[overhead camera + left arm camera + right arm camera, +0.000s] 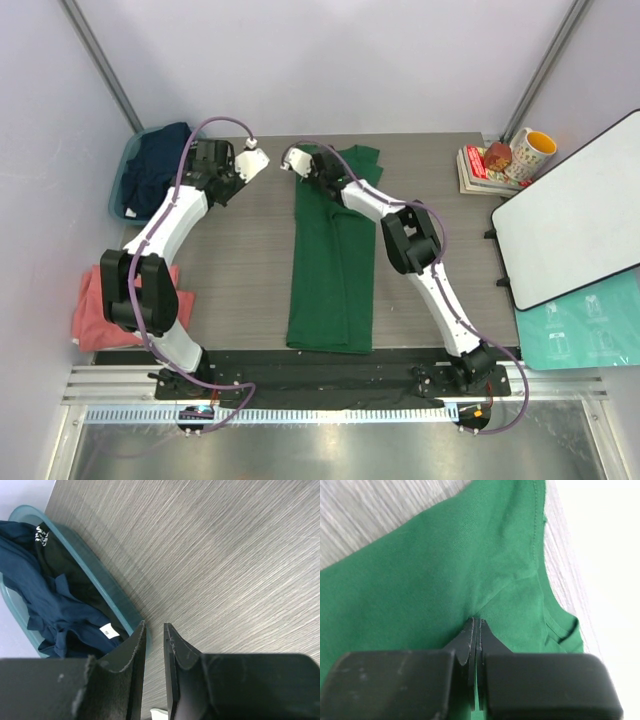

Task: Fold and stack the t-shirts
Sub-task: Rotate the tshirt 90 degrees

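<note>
Right wrist view shows the right pincer (475, 621) clamped tight, its two black fingers pressed together with no gap. The tips nip a small pucker of the dark green t-shirt (445, 570). Creases fan out from the tips across the cloth, which spreads ahead of the fingers and to both sides, and a stitched edge runs off to their right. From the top camera, this pincer (297, 160) sits at the far left corner of the green t-shirt (335, 270), which lies as a long folded strip running from the fingers back toward the arm bases. The left pincer (250, 160) hangs just to the left of it, apart from the green cloth. In the left wrist view the left pincer (154, 625) stands at a narrow slit with nothing between its fingers, over the bare wood-grain table (225, 570). Just left of its fingers is the rim of the teal tub (100, 575), with the navy t-shirt (45, 605) crumpled inside. The salmon-pink t-shirt (95, 310) lies well behind the left pincer, beside that arm's lower links at the table's left edge.
</note>
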You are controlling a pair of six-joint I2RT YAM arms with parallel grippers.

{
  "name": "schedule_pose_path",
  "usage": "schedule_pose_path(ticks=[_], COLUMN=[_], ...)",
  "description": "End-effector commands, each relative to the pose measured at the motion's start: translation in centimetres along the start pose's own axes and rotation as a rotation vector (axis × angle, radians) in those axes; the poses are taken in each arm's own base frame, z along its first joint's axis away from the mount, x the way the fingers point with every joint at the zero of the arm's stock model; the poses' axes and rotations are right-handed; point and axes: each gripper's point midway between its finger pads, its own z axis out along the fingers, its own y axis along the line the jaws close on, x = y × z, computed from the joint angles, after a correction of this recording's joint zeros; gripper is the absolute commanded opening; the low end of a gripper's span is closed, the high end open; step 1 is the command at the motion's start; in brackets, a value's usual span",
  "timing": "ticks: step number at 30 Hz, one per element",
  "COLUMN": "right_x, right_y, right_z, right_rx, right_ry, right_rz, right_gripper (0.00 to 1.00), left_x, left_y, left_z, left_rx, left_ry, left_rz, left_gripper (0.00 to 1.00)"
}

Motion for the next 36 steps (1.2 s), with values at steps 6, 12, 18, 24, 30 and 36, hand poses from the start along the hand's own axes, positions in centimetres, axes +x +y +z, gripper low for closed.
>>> schedule_pose_path(ticks=[6,12,18,24,30,36], right_x=[-4.4,-2.1,5.2,10.7,12.5,13.0], right_y=[-12.4,-8.3,2.4,9.7,13.7,18.4], right_z=[-7.3,-14.8,-25.7,-32.8,-34.9,-37.6], right_rx=[0.436,0.085,-0.249,-0.408,-0.487,-0.570], right_ry=[-0.042,-0.048,-0.034,-0.144,-0.260,-0.451], right_rz=[0.098,-0.026,-0.243,-0.612,-0.796,-0.902], right_gripper=[0.11,0.76,0.87,0.93,0.93,0.94], left_x=[-2.2,-1.9,-0.9,-0.3,1.9,4.6], left_y=[0.0,-4.3,-11.4,-17.9,-24.5,-28.9], left_z=[-1.1,-1.3,-3.3,-4.8,-7.3,-11.0], left_rx=[0.016,0.178,0.349,0.396,0.527,0.756], left_ry=[-0.105,-0.195,-0.388,-0.658,-0.942,-1.107], left_rz=[-0.020,0.269,0.574,0.974,1.261,1.335], left_gripper=[0.24,0.72,1.00,1.00,1.00,1.00])
